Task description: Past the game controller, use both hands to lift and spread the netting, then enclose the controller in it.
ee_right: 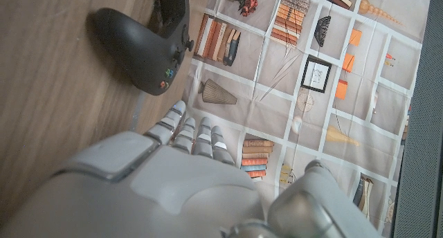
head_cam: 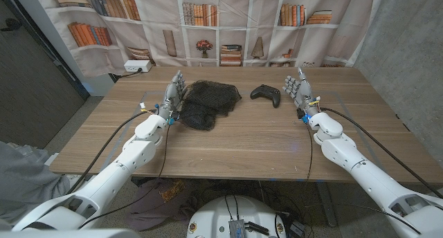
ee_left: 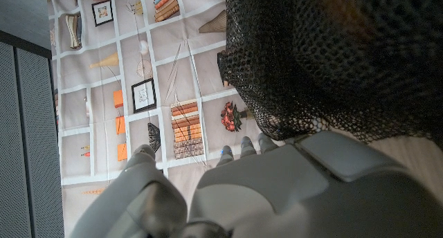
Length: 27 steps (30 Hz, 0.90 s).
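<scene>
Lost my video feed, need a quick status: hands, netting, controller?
Left hand open beside the netting, not gripping. Right hand open, right of the controller. Netting heaped on table, unlifted. Nothing blocking.

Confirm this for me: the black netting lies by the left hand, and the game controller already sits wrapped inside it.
Not quite. The black netting does lie by the left hand, but the game controller is not wrapped in it. The head view shows it bare on the wooden table, apart from the netting, near the right hand.
</scene>
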Tool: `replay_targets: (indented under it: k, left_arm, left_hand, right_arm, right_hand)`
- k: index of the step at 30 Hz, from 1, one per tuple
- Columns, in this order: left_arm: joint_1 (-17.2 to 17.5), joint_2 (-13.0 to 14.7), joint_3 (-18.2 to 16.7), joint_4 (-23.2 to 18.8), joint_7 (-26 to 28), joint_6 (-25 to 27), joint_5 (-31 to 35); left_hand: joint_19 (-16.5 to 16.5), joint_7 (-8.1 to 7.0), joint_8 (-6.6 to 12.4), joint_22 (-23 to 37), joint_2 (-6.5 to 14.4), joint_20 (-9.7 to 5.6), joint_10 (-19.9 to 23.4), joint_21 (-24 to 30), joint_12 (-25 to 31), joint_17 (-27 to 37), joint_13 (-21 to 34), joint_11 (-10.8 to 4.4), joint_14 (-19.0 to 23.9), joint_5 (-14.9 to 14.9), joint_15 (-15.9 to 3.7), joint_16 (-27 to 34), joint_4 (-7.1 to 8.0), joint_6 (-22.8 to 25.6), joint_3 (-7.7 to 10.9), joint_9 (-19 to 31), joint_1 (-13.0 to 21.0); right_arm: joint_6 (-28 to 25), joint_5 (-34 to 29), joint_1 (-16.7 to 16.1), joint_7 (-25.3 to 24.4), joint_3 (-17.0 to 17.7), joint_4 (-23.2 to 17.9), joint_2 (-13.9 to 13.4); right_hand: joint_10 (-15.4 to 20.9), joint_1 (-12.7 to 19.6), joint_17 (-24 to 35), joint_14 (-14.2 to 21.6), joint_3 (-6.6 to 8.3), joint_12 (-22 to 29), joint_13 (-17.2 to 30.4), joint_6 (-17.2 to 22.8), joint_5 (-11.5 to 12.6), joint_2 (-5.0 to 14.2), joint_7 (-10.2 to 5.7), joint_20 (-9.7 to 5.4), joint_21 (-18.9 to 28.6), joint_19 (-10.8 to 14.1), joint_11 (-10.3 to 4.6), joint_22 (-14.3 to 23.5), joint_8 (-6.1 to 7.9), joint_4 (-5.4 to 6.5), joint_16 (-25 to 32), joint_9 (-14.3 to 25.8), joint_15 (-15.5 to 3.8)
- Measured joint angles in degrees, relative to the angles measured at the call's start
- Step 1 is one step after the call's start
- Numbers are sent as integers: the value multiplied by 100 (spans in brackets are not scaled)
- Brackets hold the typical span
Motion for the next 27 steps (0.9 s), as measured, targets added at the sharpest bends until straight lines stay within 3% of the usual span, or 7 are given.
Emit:
replay_targets:
  k: [17,20,27]
  left_arm:
    - [48,15,-6,-12,-12,-5,11]
    - [64,27,-17,-19,-17,-17,6]
    - [112,63,-30,-76,-34,-47,4]
  left_hand:
    - [1,0,1,-1,15,0,1,0,0,0,0,1,1,0,0,0,0,0,0,-1,15]
    - [1,1,1,-1,15,0,1,0,0,0,-1,1,0,0,0,0,0,1,-1,-1,15]
    - [1,1,1,-1,15,0,1,0,0,-1,-1,1,1,0,0,0,0,1,-1,-1,15]
  right_arm:
    - [-45,-38,-32,-46,-28,-68,-34]
    - [-46,-75,-33,-80,-39,-91,-35]
    - [-11,-288,-43,-246,-83,-180,-69]
  right_hand:
    - [35,26,-1,11,-1,22,0,-19,0,26,18,-1,-21,0,34,26,0,0,23,-1,11]
    - [114,31,-1,96,23,63,-1,-19,0,31,17,0,-39,2,112,26,0,-24,51,-1,71]
    - [268,165,-1,231,22,111,-1,-19,0,17,17,39,-73,126,80,25,23,-119,85,-1,37]
